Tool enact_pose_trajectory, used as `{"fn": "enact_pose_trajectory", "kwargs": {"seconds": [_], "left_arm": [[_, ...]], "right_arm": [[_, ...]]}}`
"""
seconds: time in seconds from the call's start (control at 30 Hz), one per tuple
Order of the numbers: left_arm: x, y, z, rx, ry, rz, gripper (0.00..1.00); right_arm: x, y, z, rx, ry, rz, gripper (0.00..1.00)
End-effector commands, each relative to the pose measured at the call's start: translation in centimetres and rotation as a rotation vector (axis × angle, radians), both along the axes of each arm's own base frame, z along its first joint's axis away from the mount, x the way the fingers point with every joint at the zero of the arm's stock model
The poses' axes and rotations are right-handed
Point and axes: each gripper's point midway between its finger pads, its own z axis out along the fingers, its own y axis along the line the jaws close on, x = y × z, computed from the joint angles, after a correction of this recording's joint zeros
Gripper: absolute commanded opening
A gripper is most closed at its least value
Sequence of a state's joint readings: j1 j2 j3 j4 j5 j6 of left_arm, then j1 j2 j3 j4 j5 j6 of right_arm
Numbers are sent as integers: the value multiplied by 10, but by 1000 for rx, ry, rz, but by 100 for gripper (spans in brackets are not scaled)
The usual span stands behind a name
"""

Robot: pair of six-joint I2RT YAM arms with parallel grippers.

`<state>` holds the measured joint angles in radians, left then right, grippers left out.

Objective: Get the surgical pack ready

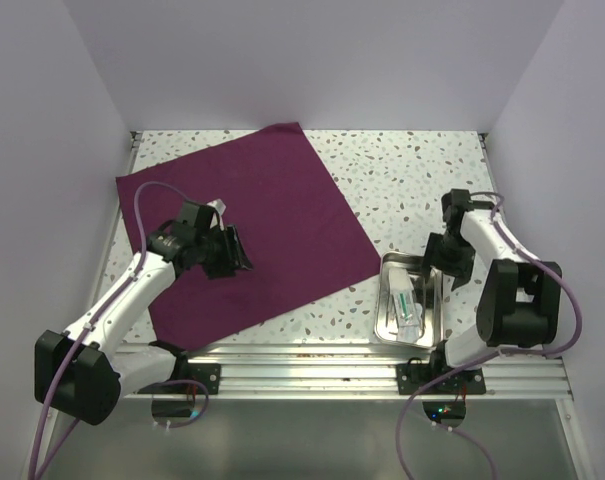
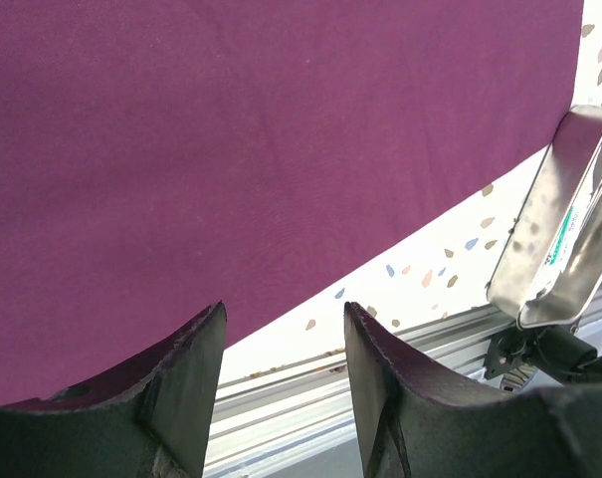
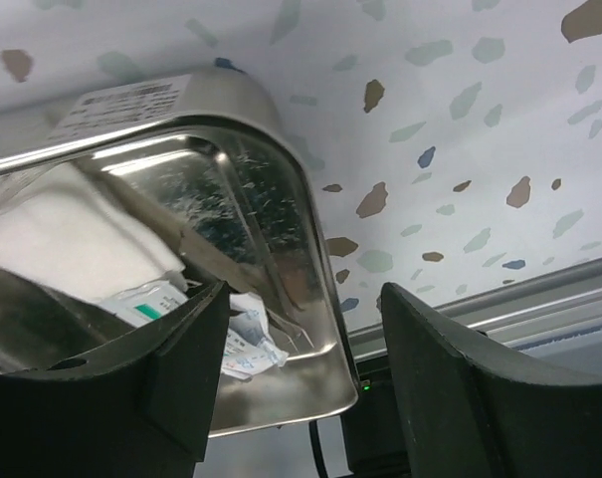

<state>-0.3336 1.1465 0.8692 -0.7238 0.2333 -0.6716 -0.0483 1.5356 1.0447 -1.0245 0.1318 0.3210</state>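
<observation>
1. The left hand (image 2: 281, 383) stands moderately wide. Its two black fingers (image 2: 186, 398) are apart and nothing lies between them.
2. It hangs over the near half of the large dark purple square cloth (image 1: 252, 200). The fingertips do not touch the fabric.
3. The cloth lies spread flat on the left part of the white speckled surface (image 1: 412, 175). It is turned so that one corner points to the far edge and another points right. Its near edge lies close to the aluminium rail (image 1: 302, 365) that runs along the near side.
4. The right hand (image 3: 301, 373) is also parted. One black finger (image 3: 176, 383) shows in front of the inside of the shiny rectangular steel tray (image 3: 281, 214), and the other is outside it. A rounded corner of the rim sits in the gap, and the fingers are not visibly pressed onto it.
5. In the overhead view the right hand is at the tray's far right corner. The tray rests on the surface at the near right, just beside the cloth's right corner.
6. Inside the tray lie a white gauze pad (image 3: 67, 244) and small packets with green print (image 3: 146, 299).
</observation>
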Motion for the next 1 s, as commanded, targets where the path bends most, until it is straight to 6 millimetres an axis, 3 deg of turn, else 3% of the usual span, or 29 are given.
{"fn": "enact_pose_trajectory", "kwargs": {"seconds": [0.0,0.17,0.2,0.6,0.8,0.97], "left_arm": [[2,0,8,-19,-33,-9,55],[-1,1,4,-10,-24,-18,55],[-1,1,4,-8,-27,-23,55],[2,3,4,6,-38,-29,55],[7,1,9,12,-45,-37,55],[16,10,22,64,-57,1,55]], "right_arm": [[1,-5,-11,10,-1,-51,65],[4,-2,-25,49,56,-65,61],[3,0,-28,62,68,-63,52],[-10,4,-39,83,131,-67,4],[-7,3,-26,82,113,-68,0],[11,4,16,91,10,-75,0]]}}
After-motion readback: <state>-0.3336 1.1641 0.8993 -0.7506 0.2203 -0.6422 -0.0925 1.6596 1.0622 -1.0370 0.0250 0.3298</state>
